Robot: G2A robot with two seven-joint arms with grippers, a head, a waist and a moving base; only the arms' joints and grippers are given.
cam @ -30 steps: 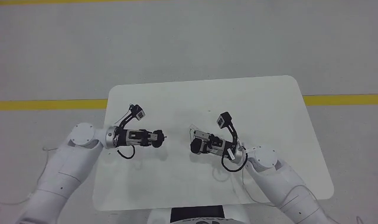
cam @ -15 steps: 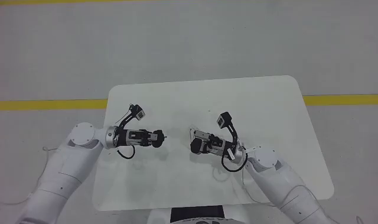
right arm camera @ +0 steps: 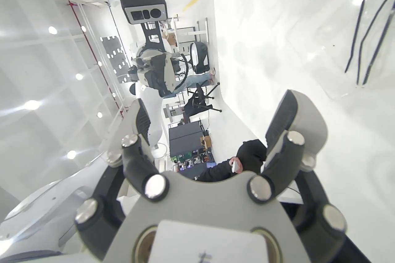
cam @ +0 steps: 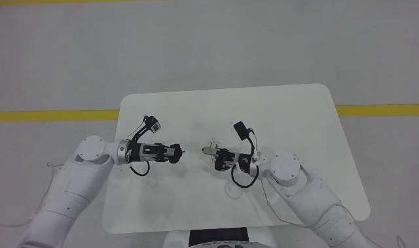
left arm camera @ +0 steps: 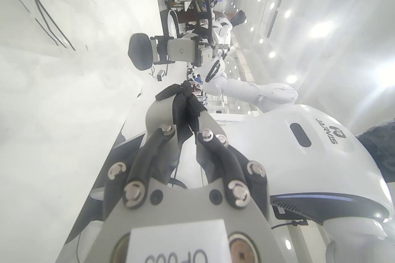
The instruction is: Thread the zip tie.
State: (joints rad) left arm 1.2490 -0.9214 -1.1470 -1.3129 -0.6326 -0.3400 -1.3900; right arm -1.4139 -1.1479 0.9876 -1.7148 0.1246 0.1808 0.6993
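Two pincers of mine are facing each other near the centre of the table (cam: 294, 117) in the top view. My left gripper (left arm camera: 185, 94) is pinching shut on a black zip tie (left arm camera: 163, 94). My right gripper (right arm camera: 214, 110) is gaping wide and empty. Several spare zip ties (right arm camera: 367, 39) are lying in a clear tray (right arm camera: 339, 88).

The left arm (cam: 78, 176) and right arm (cam: 308, 195) wear glossy white shells, black wrists and looping black cables (cam: 137, 170). The left hand (left arm camera: 185, 93) and right hand (right arm camera: 213, 113) have grey bases, black links, silver screws (right arm camera: 153, 185), black-padded fingers (right arm camera: 296, 110).
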